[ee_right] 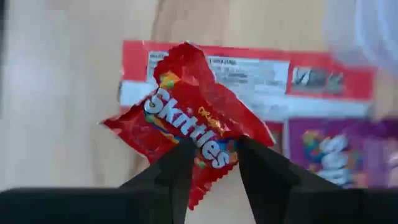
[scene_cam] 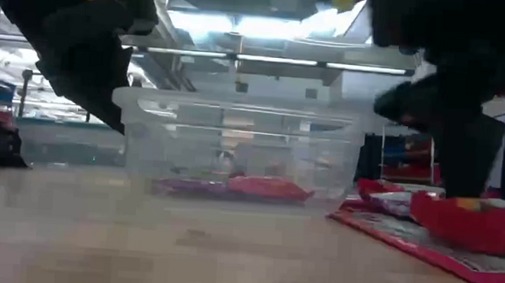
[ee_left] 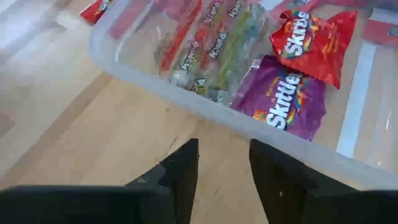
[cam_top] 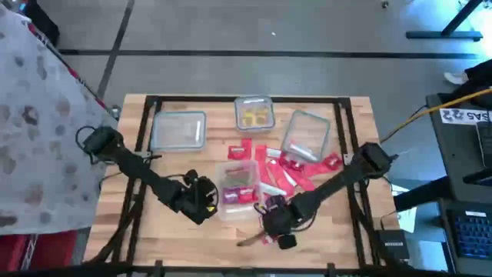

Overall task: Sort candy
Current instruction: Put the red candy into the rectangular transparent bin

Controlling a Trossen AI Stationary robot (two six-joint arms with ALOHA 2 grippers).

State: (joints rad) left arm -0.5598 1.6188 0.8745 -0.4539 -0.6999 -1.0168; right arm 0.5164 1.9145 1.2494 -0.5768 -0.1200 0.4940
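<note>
A clear tub [cam_top: 224, 174] stands near the table's middle and holds a red Skittles packet [ee_left: 311, 43], a purple one [ee_left: 283, 99] and long packets [ee_left: 211, 43]. My left gripper [cam_top: 204, 198] [ee_left: 224, 146] is open and empty over bare wood just left of this tub. My right gripper [cam_top: 274, 223] [ee_right: 211, 146] is part open over another red Skittles packet [ee_right: 186, 121], near the table's front edge and right of the tub. Behind that packet, a long red packet [ee_right: 261, 74] and a purple packet [ee_right: 336, 149] lie on the table. My right gripper does not yet hold the red Skittles packet; its two fingers [ee_right: 177, 168] stand apart at one edge. Most of the packet sticks out past the fingertips, its printed face showing.
Loose red and pink packets [cam_top: 286, 173] lie scattered right of the middle tub. Three more clear tubs stand along the far side: left [cam_top: 178, 129], middle with yellow pieces [cam_top: 254, 114], right [cam_top: 306, 135]. A black frame [cam_top: 142, 131] borders the table. Patterned cloth [cam_top: 31, 115] hangs at the left.
</note>
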